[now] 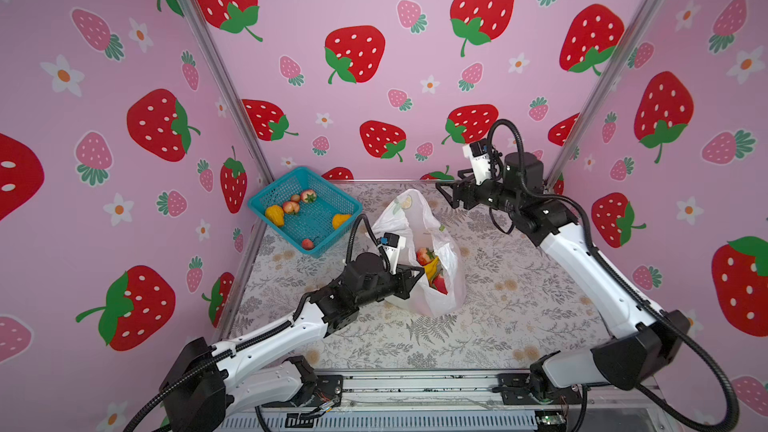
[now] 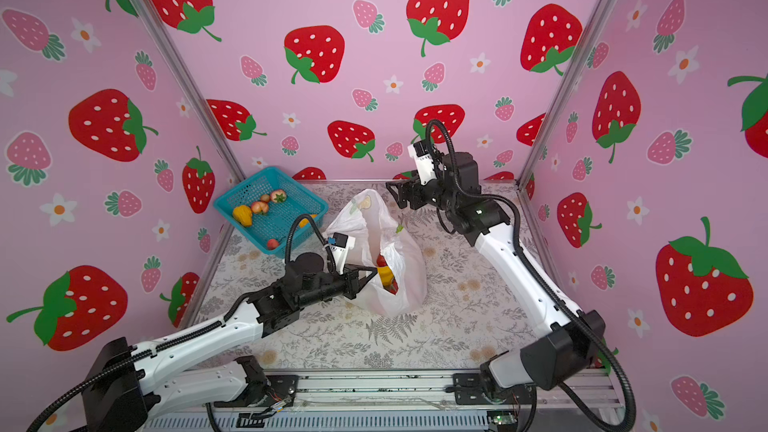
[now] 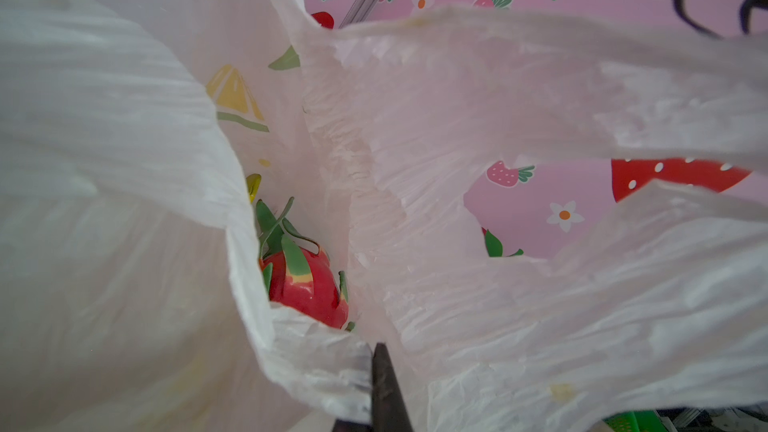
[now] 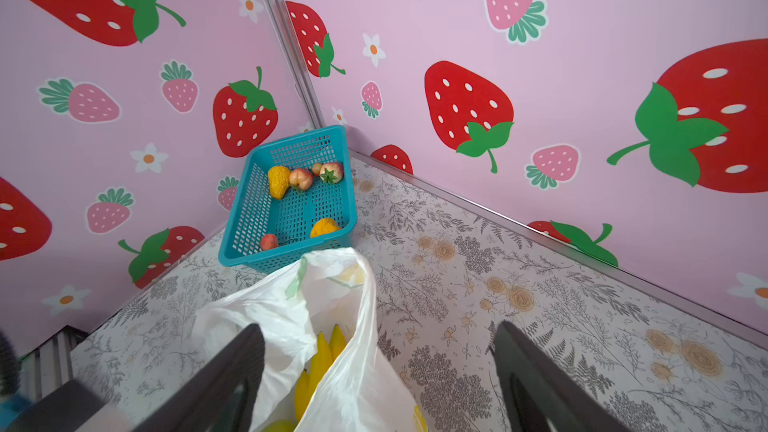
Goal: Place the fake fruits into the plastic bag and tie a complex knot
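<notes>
Pinching the near rim of the plastic bag (image 1: 415, 218), the left gripper (image 1: 420, 272) was fully closed on the thin film and held the mouth open. The right gripper (image 1: 444, 196) hovered above the bag's far side, jaws spread wide with nothing between them.

The likely risks were these: the slick film could slip from that small pinch, or a pull from the left arm could tip the light bag, so the mouth collapsed or fruit rolled out. The knot could also be started too soon, since several pieces lay in the teal basket (image 1: 316, 222) at the back left corner.

The bag stood slumped near the middle of the floral table (image 1: 519, 284). It was translucent white and crinkled, printed with lemon slices and green leaves, its 2 handles loose and untied. Fake fruits (image 1: 432, 268) showed inside, yellow bananas among glossy red pieces.
</notes>
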Tool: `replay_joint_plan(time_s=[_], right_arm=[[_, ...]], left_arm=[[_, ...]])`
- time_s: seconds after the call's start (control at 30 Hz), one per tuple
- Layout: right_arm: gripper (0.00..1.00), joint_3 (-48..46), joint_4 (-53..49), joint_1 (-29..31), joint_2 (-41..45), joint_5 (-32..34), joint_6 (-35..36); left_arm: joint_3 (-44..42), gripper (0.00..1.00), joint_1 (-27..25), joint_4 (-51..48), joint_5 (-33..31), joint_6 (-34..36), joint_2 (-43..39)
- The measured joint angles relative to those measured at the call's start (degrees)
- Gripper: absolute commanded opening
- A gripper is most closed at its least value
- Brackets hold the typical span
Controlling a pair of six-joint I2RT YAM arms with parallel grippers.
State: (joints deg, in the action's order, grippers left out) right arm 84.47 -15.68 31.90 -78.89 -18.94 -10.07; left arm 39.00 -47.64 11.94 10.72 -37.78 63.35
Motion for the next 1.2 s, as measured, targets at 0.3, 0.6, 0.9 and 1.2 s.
replay_joint_plan(time_s=[0.3, 0.6, 0.9, 1.2], right_arm=[[0.88, -15.39, -4.63, 2.1, 19.54, -7.45, 0.15], [0.81, -20.24, -5.49, 6.32, 26.32, -16.92, -0.09], [0.69, -23.02, -5.73, 10.4, 20.87, -17.66, 1.66], [0.23, -26.6, -1.25, 11.39, 18.73, -17.44, 0.57]], left_arm=[[0.0, 0.0, 0.02, -2.16, -0.9, -1.75, 0.0], [0.0, 0.0, 0.04, -2.99, -1.31, -2.71, 0.0], [0.0, 0.0, 0.11, -3.02, -1.31, -2.84, 0.0], [0.0, 0.0, 0.11, -3.21, -1.31, -2.84, 0.0]])
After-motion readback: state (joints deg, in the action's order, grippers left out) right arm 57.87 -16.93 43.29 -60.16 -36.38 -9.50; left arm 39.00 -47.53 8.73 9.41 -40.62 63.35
